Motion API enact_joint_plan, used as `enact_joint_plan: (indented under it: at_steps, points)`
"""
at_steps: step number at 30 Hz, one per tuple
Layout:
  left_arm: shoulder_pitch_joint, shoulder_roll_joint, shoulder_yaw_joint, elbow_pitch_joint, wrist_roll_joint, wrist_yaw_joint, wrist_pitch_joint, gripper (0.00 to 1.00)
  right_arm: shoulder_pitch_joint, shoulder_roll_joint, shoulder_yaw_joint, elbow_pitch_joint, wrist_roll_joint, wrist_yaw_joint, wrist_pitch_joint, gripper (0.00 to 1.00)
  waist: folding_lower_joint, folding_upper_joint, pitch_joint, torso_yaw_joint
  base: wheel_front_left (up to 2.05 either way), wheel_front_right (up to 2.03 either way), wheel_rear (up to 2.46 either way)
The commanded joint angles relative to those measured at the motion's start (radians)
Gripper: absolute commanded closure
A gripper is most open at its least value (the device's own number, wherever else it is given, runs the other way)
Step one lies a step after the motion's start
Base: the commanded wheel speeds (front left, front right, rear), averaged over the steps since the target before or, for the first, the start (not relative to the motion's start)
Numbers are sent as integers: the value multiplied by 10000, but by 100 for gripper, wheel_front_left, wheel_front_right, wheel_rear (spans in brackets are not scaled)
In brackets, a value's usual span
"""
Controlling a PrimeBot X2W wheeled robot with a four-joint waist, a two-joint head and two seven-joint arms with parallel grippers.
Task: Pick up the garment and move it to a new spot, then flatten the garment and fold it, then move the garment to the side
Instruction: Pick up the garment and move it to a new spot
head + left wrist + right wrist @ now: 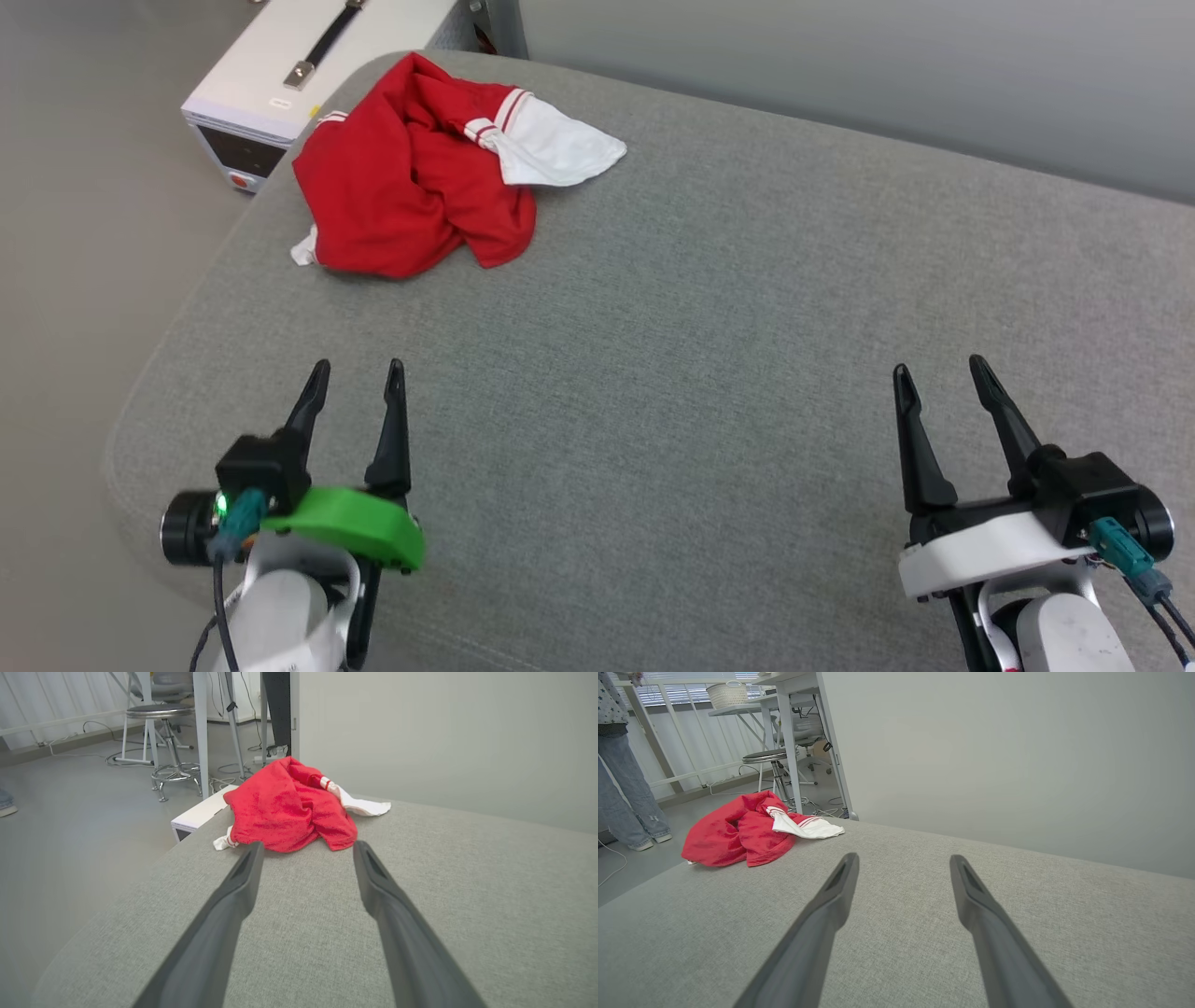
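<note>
The garment [411,177], a red T-shirt with a white sleeve and striped trim, lies crumpled in a heap at the far left corner of the grey padded surface [709,373]. My left gripper [358,371] stands open near the front left, well short of the heap, with nothing between its fingers. Along its fingers the garment [289,807] lies straight ahead. My right gripper [939,368] is open and empty at the front right. From there the garment [742,830] lies far off to the left.
A white box [299,65] with a black handle stands on the floor beyond the surface's far left corner. A grey wall [840,65] runs along the back edge. A stool [163,723] and table legs stand on the floor; a person's legs [626,793] are at far left.
</note>
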Motion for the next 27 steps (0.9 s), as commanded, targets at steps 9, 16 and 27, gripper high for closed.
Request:
enact_joint_plan:
  at_steps: [9,16,27]
  points:
    - [-4565,2146,-1302,2808,-1473,-317,2362,0,-828,-22,60,-767,-601,-11,-91,0,0,0,2305,-1381,0,0,0]
    - [-7030,4162,-2930,3498,-4187,-322,5551,0,-1292,-24,209,-1190,-741,-11,-78,0,0,0,3508,-2011,0,0,0]
    - [-8792,5565,-3761,4536,-6311,-323,7998,0,-1850,-23,519,-1390,-704,-11,-85,0,0,0,4579,-2838,0,0,0]
